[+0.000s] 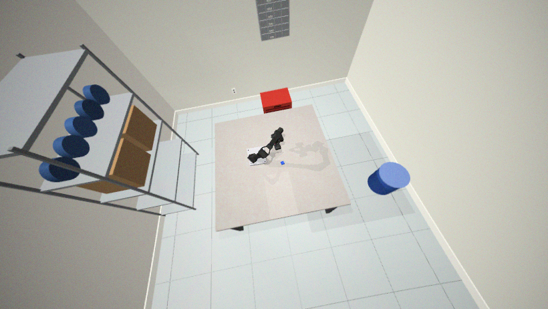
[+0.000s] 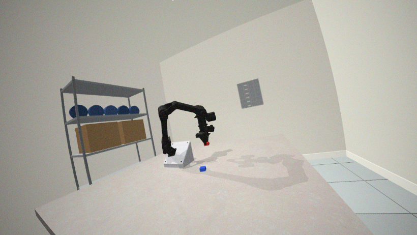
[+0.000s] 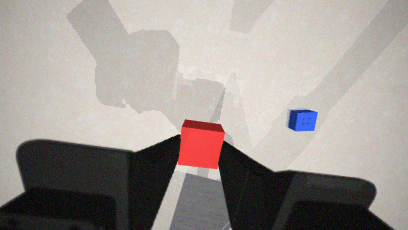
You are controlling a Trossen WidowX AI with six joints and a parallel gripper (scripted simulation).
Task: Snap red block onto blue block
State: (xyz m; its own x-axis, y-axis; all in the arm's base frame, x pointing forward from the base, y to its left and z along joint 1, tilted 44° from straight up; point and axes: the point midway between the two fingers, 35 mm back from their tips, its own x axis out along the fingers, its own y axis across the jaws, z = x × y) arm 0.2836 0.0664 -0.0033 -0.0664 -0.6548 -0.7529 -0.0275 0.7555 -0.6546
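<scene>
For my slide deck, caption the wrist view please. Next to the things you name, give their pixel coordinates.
Gripper (image 3: 200, 142) clamping the red block (image 3: 201, 147), with the blue block (image 3: 305, 120) off to the right on the tabletop (image 3: 280, 45).

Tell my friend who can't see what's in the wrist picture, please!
The robot's black hand grips a red block above a pale table. A small blue block sits on the table, off to the right.

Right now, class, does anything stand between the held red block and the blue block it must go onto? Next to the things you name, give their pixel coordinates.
Nothing visible does: the gripper (image 2: 206, 142) (image 3: 200, 142) holds the red block (image 2: 206, 143) (image 3: 201, 147) above the tabletop, and the blue block (image 1: 282, 162) (image 2: 202, 168) (image 3: 305, 121) sits uncovered.
</scene>
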